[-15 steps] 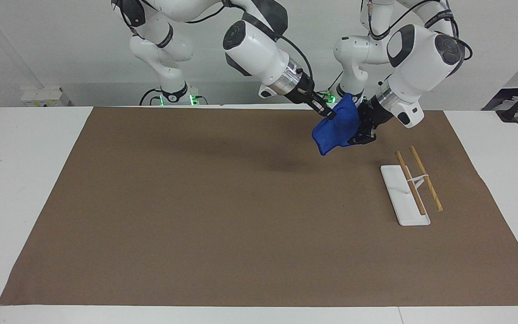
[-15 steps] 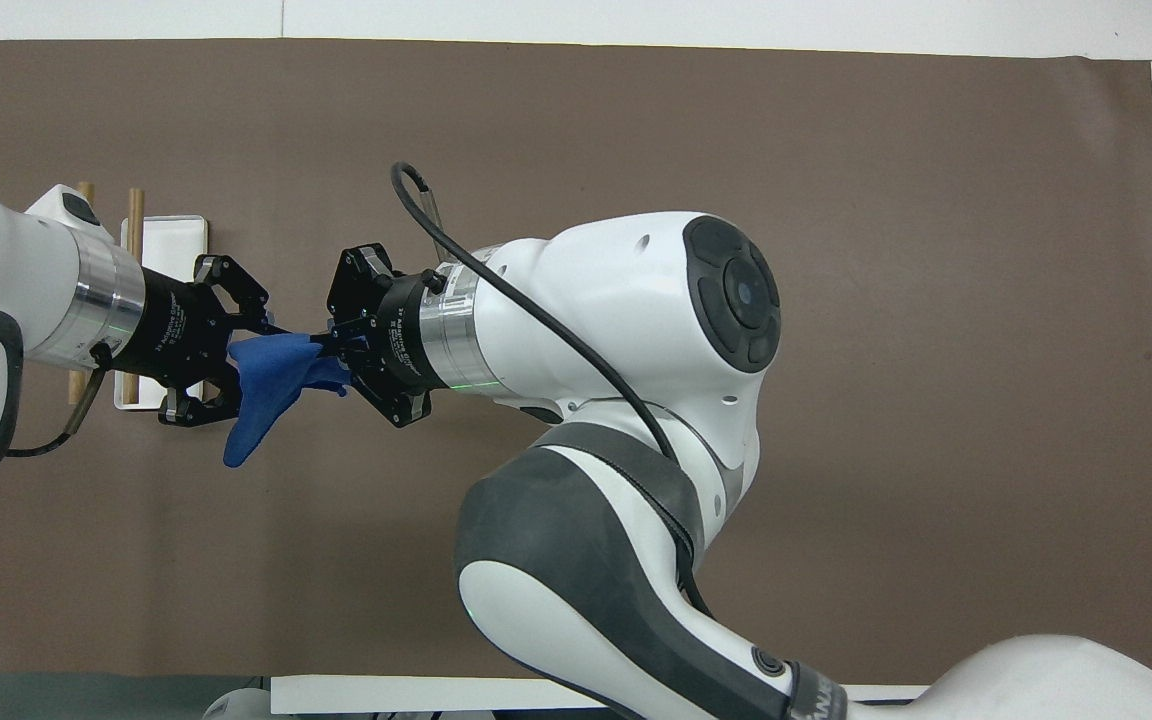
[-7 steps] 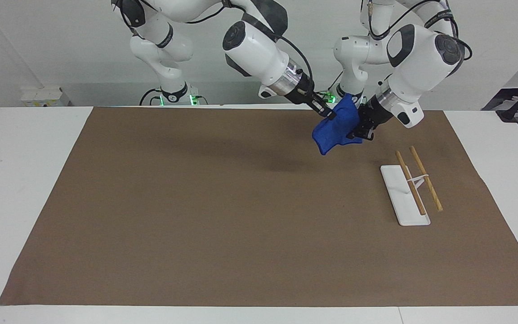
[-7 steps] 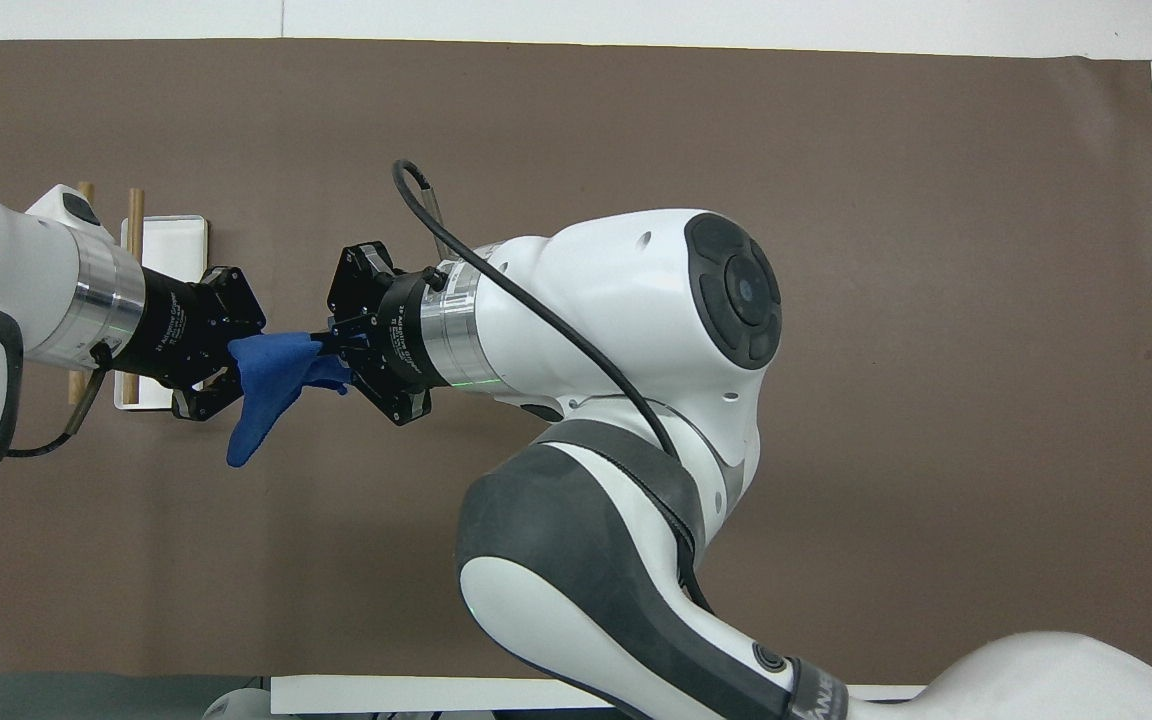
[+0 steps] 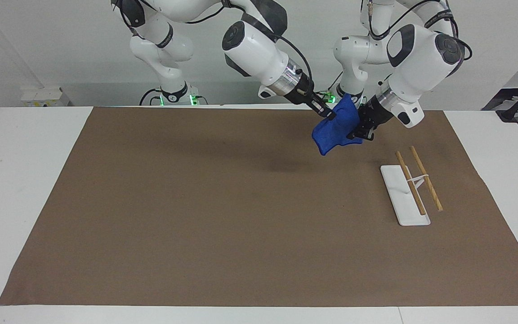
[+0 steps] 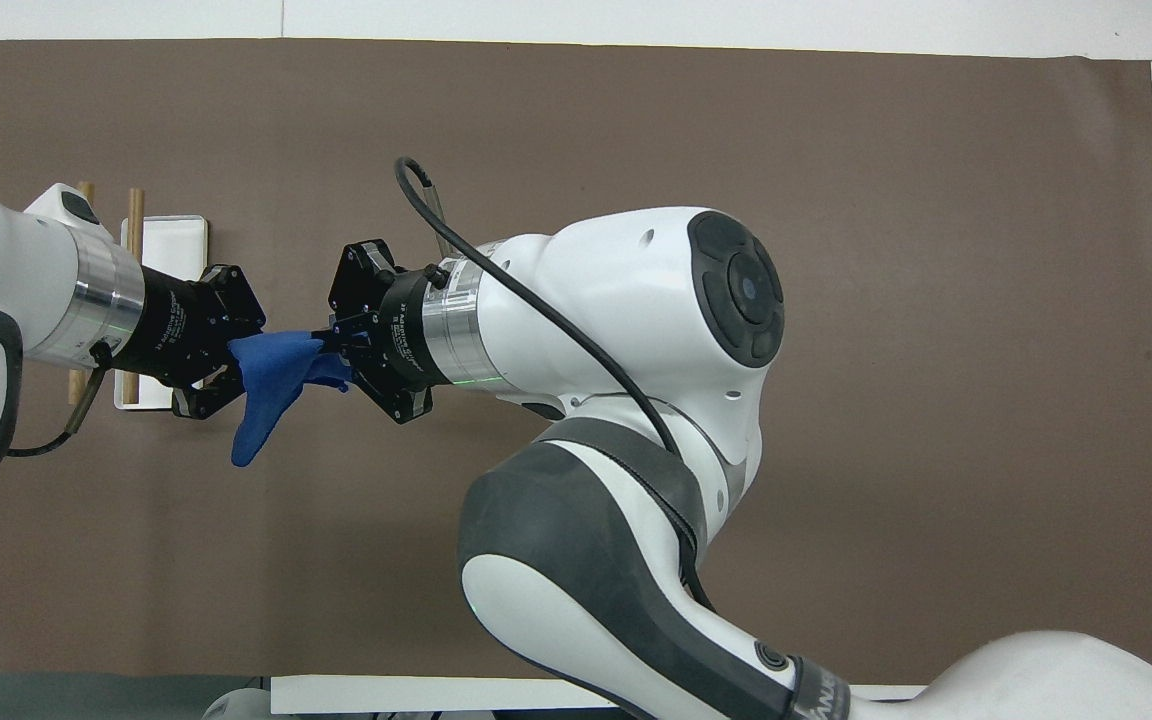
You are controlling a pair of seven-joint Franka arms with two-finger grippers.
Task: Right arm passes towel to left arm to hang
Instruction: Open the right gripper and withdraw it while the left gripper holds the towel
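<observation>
**Blue cloth caught between two grippers, mid-handover**

Blue and bunched, the towel [image 5: 336,129] hung in the air over the brown mat [image 5: 223,216], toward the left arm's end of the table, clear of the surface with one corner drooping below the rest. It was held from both ends at once. The right gripper [image 5: 329,114], reaching in on the long white right arm [image 5: 259,54], had its fingers pinched together on the upper edge of the cloth. The left gripper [image 5: 359,133], at the end of the left arm [image 5: 414,63], had its jaws drawn in on the other edge; from above, its fingers looked folded around the fabric rather than spread.

So, as I judged it, the handover itself was the step in hand: both had a grip, neither had let go. The next move would call for the right gripper to release, but only once the left one's hold was sure, since a shallow pinch on a soft fold could slip.

Farther from the robots than the towel stood the rack [image 5: 414,184], two wooden rods over a white base [image 5: 396,189], bare and untouched. Hanging was not yet begun. The left arm would have to carry the cloth over those rods and drape it so that it spread instead of landing in a lump.
</observation>
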